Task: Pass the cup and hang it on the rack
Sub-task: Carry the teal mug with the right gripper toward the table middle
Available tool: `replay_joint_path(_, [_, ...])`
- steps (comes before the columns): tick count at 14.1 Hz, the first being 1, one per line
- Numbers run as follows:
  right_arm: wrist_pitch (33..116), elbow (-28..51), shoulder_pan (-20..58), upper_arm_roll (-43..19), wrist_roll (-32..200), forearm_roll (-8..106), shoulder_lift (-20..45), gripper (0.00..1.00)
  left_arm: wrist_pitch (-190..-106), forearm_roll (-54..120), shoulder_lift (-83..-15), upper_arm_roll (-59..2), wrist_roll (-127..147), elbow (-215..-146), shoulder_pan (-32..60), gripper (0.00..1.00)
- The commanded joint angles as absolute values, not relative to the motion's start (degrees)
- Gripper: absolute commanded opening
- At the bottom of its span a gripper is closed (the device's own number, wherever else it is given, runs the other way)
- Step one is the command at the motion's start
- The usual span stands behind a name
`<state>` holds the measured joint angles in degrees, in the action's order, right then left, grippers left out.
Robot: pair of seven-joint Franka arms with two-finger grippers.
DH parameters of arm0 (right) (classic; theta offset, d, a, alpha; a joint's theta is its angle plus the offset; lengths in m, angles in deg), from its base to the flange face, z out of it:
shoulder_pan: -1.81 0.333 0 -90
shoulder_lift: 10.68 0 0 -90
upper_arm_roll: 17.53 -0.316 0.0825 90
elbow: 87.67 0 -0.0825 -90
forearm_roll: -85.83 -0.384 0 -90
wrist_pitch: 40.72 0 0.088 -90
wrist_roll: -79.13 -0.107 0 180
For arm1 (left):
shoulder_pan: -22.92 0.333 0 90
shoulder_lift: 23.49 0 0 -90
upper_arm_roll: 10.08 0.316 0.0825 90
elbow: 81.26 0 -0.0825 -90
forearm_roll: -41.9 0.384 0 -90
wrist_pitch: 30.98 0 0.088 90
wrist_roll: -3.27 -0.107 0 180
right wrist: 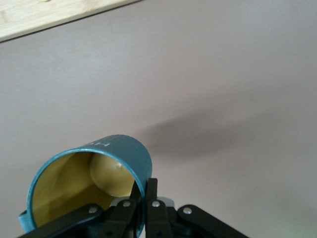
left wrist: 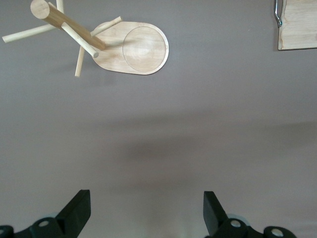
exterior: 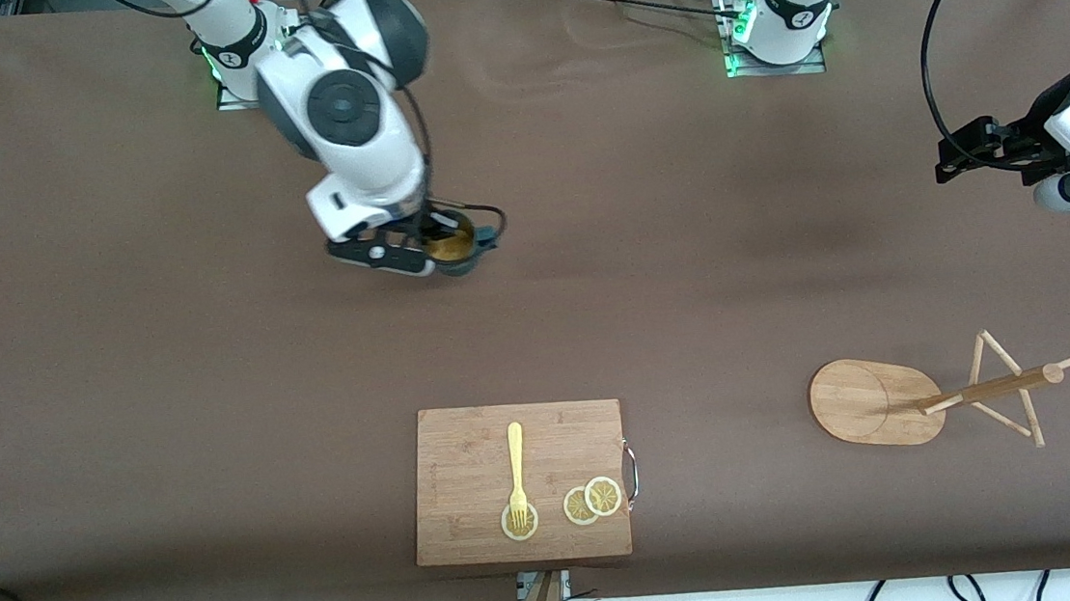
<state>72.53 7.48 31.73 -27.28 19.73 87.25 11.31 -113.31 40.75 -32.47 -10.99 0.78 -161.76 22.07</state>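
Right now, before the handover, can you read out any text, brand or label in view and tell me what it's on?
Nothing can be read for certain.
Cup, held in the right gripper: pale lettering near the rim, too blurred to read.
Cutting board: faint mark along one edge, too small to read.
Round emblems on the arm bases: unreadable.
Rack, fork, lemon slices: no text.

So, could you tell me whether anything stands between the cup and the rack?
Nothing visible does. The right tool holds the cup by its wall; only bare table separates it from the rack. The cutting board lies nearer the camera, aside.
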Motion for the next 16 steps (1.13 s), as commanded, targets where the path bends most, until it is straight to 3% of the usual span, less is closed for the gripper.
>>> replay_joint_path(1, [73.6, -2.4, 35.6, -26.6, 10.3, 87.2, 20.6, 0.0, -112.8, 40.4, -33.4, -10.7, -0.2, -159.8, 22.0, 1.0])
replay_joint_path(9, [95.0, -2.9, 42.5, -26.4, 4.6, 90.0, 30.1, 0.0, -112.8, 40.4, -33.7, -10.7, -0.1, -159.3, 22.0, 1.0])
replay_joint_path(15, [99.9, -2.9, 43.9, -26.3, 4.6, 89.9, 33.0, 0.0, -112.7, 39.9, -34.6, -10.8, -0.2, -159.1, 20.2, 1.0])
replay_joint_path(16, [99.9, -3.0, 43.9, -26.3, 4.5, 89.9, 33.0, 0.32, -112.6, 40.0, -34.6, -10.9, -0.2, -159.1, 19.9, 1.0])
